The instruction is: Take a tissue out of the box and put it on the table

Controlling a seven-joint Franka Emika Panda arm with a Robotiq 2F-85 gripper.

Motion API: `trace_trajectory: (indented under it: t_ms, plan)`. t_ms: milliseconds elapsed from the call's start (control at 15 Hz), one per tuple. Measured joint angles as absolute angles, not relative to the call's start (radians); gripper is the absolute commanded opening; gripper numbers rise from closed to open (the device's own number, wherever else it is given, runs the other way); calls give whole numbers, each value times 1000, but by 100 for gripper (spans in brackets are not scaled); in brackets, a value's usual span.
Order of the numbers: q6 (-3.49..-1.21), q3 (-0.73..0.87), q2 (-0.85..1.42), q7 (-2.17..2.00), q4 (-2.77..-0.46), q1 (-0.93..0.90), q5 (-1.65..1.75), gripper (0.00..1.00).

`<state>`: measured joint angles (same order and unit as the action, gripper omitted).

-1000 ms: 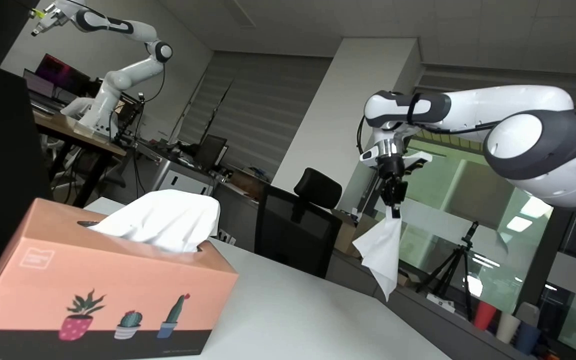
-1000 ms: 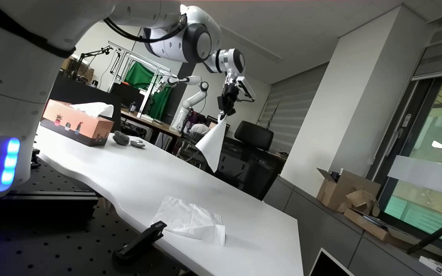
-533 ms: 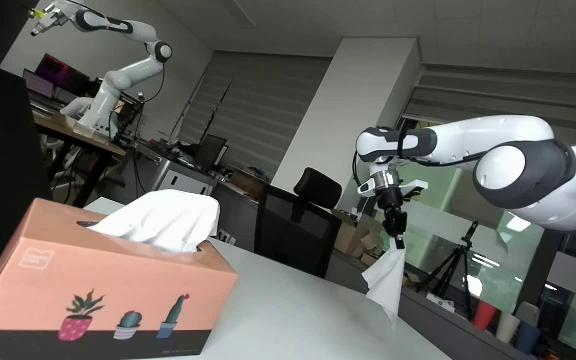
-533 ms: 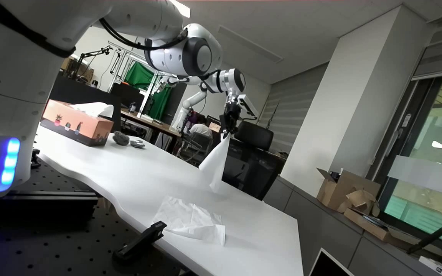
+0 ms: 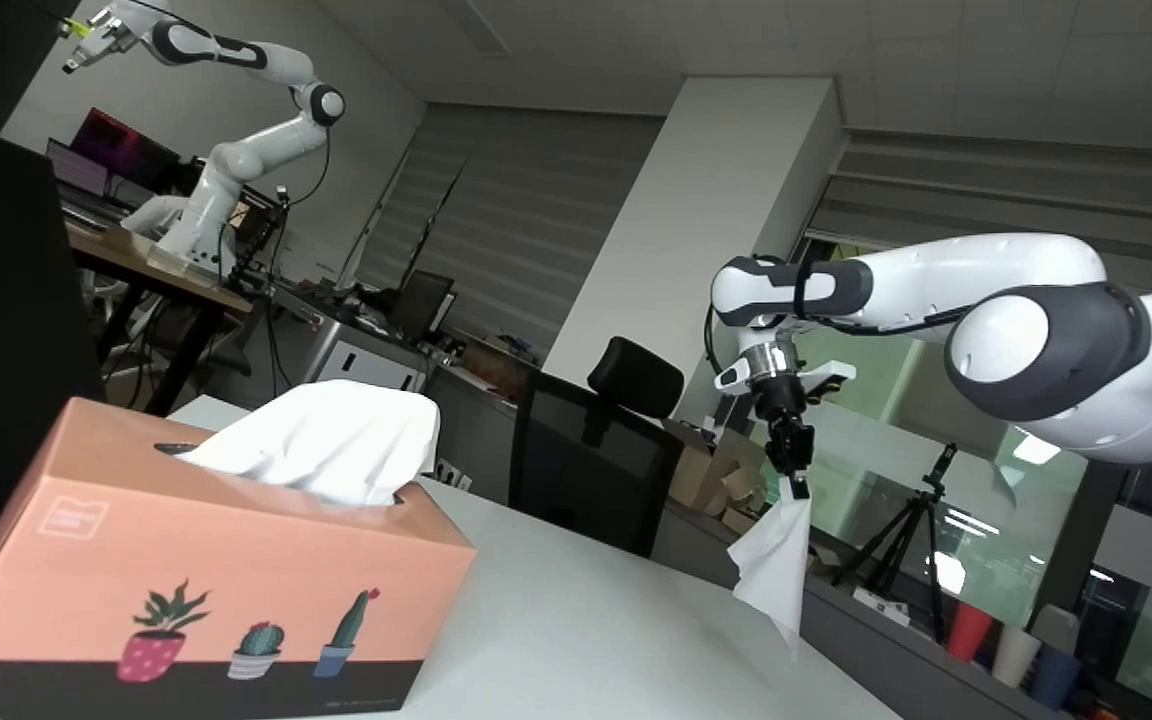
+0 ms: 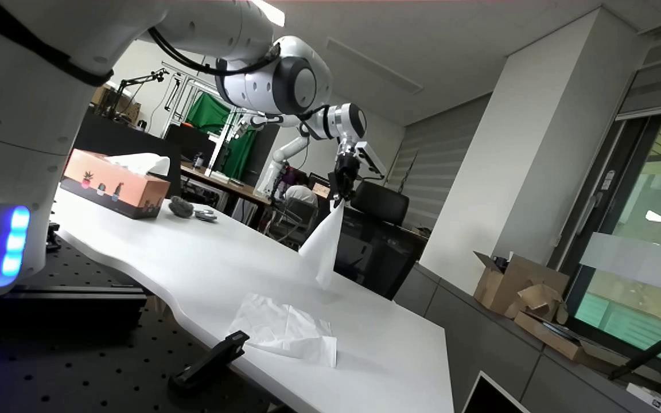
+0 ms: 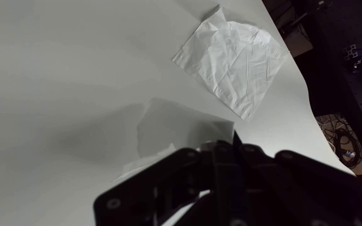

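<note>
Tissue point(image 6: 323, 244): Dangling from its gathered upper end, the thin white sheet is hanging in the hand point(image 5: 794, 487), well apart from the box point(image 5: 206, 590); the taking-out is looking finished.
Hand: Its fingers are pressing together on the tissue, with no gap showing between the tips.
Bench point(image 6: 210, 258): The pale top is stretching out beneath. Whether the tissue's lowest corner is brushing it or floating just above, the views are not settling; the laying-down and letting-go are apparently remaining.
Loose sheet point(image 7: 228, 62): A creased white look-alike is lying spread on the bench near the hanging tissue, one corner lifting. With the two so close, an overlap on landing is likely threatening.
Box: Salmon-pink and printed with potted cacti, it is sitting on the bench, a fresh sheet point(image 5: 326, 440) poking from its slot.
Grey lumps point(image 6: 180, 207): Two small objects, too blurred to name, are resting just beside the box, well apart from the tissue.
Black lever point(image 6: 210, 363): It is jutting at the bench's edge beside the loose sheet, seemingly blocking nothing.
</note>
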<state>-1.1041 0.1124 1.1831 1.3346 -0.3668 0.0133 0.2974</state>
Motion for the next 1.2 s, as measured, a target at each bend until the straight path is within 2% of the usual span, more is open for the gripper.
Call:
trace_trajectory:
  t_ms: [267, 800, 867, 933, 1200]
  plan:
    - [-1120, 112, 1203, 1330, -373, 17, 291, 0]
    - [-1303, 118, 1351, 1242, -385, 71, 295, 0]
    - [-1317, 121, 1366, 1235, -385, 75, 296, 26]
    - [-1325, 126, 1378, 1230, -385, 77, 296, 27]
    - [-1327, 128, 1393, 1216, -384, 75, 296, 54]
